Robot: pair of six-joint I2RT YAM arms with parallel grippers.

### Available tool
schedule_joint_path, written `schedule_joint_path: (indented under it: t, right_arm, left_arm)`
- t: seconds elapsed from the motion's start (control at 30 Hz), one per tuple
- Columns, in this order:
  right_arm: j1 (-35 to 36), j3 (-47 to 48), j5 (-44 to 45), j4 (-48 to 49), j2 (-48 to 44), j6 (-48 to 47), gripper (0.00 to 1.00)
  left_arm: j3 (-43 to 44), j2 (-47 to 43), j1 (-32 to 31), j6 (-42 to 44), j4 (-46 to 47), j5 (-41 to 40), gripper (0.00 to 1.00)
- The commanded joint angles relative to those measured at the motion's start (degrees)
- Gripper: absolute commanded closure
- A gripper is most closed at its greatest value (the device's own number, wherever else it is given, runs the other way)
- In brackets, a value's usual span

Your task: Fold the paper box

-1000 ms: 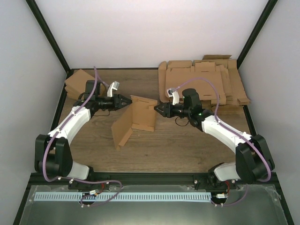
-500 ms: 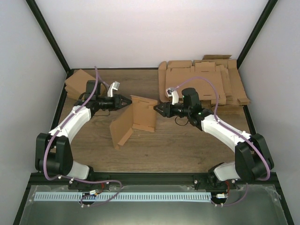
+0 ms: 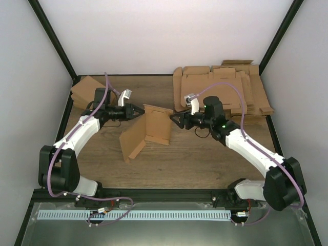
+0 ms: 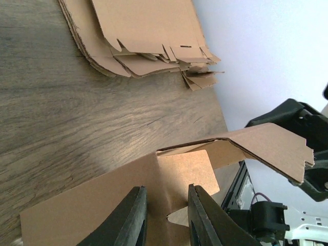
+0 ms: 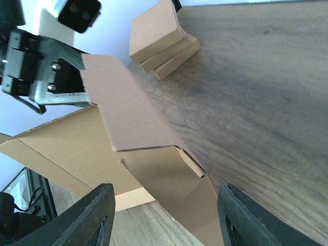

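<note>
The paper box (image 3: 152,128) stands half-formed near the middle of the bench (image 3: 200,161), between the two arms: one panel upright, another swung out toward the near edge, resting on its lower edge.

The left tool (image 3: 138,110) meets the box's upper left edge. In the right wrist view its dark tips sit clamped on the end of a raised flap (image 5: 128,118). In the left wrist view the fingers (image 4: 130,218) stand close together over the cardboard (image 4: 92,215), and their bases are cut off by the frame.

The right tool (image 3: 175,119) sits just beside the box's right edge, jaws spread wide and holding nothing. A folded corner lies between its fingers (image 5: 95,215); whether it touches them I cannot tell.

A stack of flat tabbed sheets (image 3: 225,87) lies at the far right. A pile of small brown boxes (image 3: 84,89) at the far left is partly hidden by the left arm.
</note>
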Motion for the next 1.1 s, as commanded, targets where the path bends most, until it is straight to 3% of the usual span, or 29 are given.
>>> schedule_joint_path:
  t: [0.0, 0.23, 0.37, 0.6, 0.8, 0.93, 1.07]
  right_arm:
    - [0.2, 0.88, 1.46, -0.97, -4.21, -4.59, 0.4]
    - [0.12, 6.03, 4.59, -1.76, -8.11, -9.17, 0.37]
    - [0.12, 17.98, 2.63, -12.31, 1.95, -12.63, 0.32]
    - [0.03, 33.07, -8.51, -23.6, 17.3, -17.39, 0.37]
    - [0.46, 35.25, -13.18, -27.2, 21.43, -20.39, 0.45]
    - [1.92, 35.41, -12.96, -29.45, 22.55, -22.05, 0.54]
    - [3.65, 35.43, -11.33, -30.89, 22.81, -23.3, 0.55]
  left_arm:
    - [-1.14, 0.7, -0.51, 2.08, -3.48, -1.28, 0.75]
    - [-0.96, 0.52, -0.7, 2.38, -3.75, -1.24, 0.75]
    - [-1.0, 0.52, -0.86, 2.83, -3.99, -1.36, 0.75]
    - [-0.93, 0.84, -1.14, 3.55, -4.48, -1.53, 0.75]
    - [-0.2, 1.07, -1.28, 4.29, -5.44, -1.64, 0.75]
    - [-0.25, 1.07, -1.32, 4.51, -5.44, -1.55, 0.75]
    - [-0.22, 1.14, -1.41, 4.71, -5.65, -1.36, 0.75]
